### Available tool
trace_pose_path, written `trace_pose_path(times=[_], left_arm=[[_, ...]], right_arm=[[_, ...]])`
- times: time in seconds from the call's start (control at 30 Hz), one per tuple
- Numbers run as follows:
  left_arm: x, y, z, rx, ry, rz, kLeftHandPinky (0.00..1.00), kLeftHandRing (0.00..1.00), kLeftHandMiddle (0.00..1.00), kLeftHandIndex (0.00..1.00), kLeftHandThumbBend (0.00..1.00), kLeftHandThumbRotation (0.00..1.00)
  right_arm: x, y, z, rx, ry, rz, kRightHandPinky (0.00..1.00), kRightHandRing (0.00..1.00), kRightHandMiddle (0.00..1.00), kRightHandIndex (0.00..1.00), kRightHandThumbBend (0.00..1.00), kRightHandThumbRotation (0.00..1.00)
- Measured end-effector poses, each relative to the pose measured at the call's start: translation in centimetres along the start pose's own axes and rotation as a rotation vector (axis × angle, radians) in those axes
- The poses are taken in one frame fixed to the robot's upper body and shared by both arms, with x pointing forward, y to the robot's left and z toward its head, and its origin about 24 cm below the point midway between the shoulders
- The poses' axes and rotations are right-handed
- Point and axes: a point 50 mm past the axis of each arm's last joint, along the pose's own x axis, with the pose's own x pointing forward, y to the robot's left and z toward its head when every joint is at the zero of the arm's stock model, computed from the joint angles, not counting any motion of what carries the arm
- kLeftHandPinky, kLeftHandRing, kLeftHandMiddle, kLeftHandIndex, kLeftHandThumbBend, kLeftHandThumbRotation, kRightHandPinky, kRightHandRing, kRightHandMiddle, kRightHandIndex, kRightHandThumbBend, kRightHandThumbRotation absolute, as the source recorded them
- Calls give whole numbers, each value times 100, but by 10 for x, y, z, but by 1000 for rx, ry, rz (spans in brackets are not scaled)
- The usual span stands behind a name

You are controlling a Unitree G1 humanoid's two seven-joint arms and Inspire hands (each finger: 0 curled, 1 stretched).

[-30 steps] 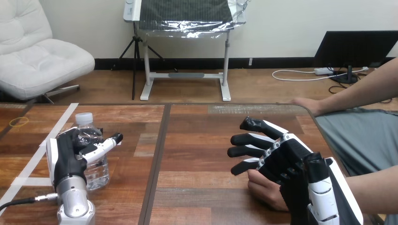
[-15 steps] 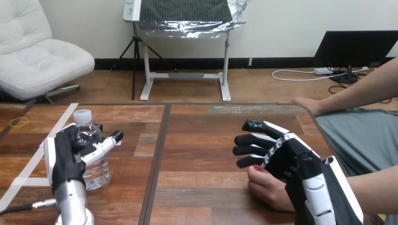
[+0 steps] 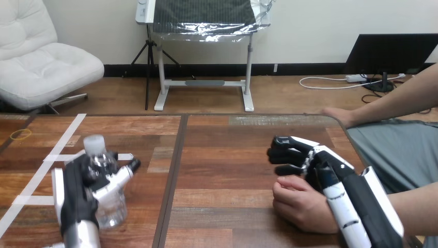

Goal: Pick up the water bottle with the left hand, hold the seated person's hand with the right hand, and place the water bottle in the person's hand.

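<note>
Water bottle [image 3: 111, 206] above the tabletop's [image 3: 222, 155] near left, long axis nearly upright, cap uppermost and leaning slightly left.
Left hand [image 3: 77, 194]: fingers [image 3: 121, 175] curled round the bottle. Right hand [image 3: 330, 168]: over the person's hand at the view's lower right [image 3: 299, 204]; grip cannot be told.

We look from the robot's head, forward and down across the worktop [image 3: 222, 150]. Its far edge crosses the middle of the view and its near part runs off the bottom edge. The camera sits close. The left hand [image 3: 77, 194], with the water bottle [image 3: 112, 209] in its grasp, comes up from the bottom edge at near left. The right hand [image 3: 330, 170] enters at near right, large in the frame, just beside the person's hand [image 3: 299, 204]. We face the worktop's centre seam almost squarely. The worktop's far right corner lies within view, while its left side runs past the frame.
</note>
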Motion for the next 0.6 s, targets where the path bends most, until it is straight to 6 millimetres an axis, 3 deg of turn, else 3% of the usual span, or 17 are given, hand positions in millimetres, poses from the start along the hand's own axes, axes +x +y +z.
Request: trace_pose_path(times=[0.6], left_arm=[[-39, -1, 2, -57, -31, -35, 26, 31, 37, 40, 61, 0]], right_arm=[[8, -48, -16, -282, 108, 39, 64, 73, 76, 75, 63, 68]])
